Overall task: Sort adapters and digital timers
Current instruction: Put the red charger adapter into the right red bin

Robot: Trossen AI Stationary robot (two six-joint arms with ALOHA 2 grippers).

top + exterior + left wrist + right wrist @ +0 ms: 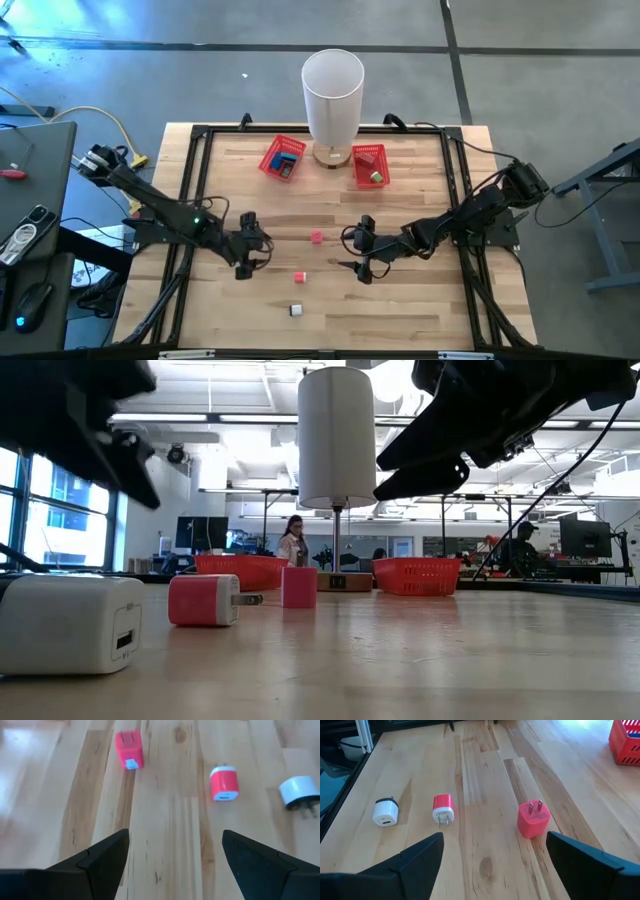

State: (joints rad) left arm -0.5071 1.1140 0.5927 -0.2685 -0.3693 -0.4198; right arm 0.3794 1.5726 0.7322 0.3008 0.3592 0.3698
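Three adapters lie on the wooden table between my grippers: a pink one (317, 237) (534, 818) with its prongs up, a red-and-white one (300, 276) (443, 809) on its side, and a white one (296, 310) (386, 812) nearest the near edge. My left gripper (248, 244) (175, 840) hovers open to their left. My right gripper (361, 251) (492, 842) hovers open to their right. Both point toward the adapters and touch nothing. No digital timer shows on the open table.
Two red baskets stand near the far edge: the left one (283, 157) holds a blue item, the right one (369, 165) a green item. A tall white cylinder on a wooden base (332, 95) stands between them. A black frame (190, 170) borders the table.
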